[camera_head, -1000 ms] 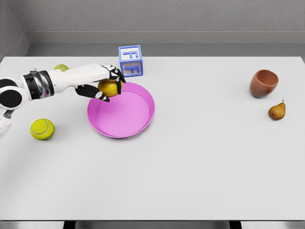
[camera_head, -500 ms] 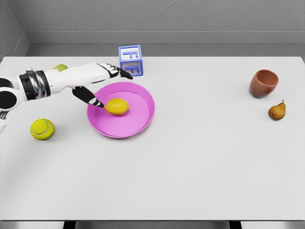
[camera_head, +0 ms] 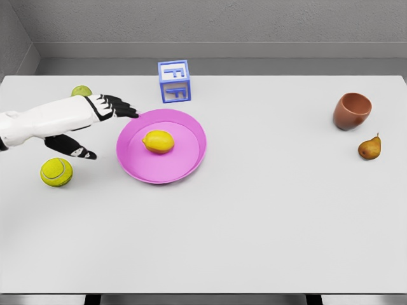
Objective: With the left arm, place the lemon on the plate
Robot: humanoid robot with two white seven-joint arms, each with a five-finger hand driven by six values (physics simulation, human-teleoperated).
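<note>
Lemon (camera_head: 158, 141) lies on plate (camera_head: 187, 162), apart from left hand (camera_head: 95, 121).

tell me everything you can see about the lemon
The lemon is a small yellow oval with a smooth, slightly glossy skin and pointed ends, lying on its side with its long axis roughly left to right. It rests inside the pink plate, a little left of and above the plate's middle, touching only the plate's floor. Nothing holds it: the left hand is open and clear of the plate, off to the left.
</note>
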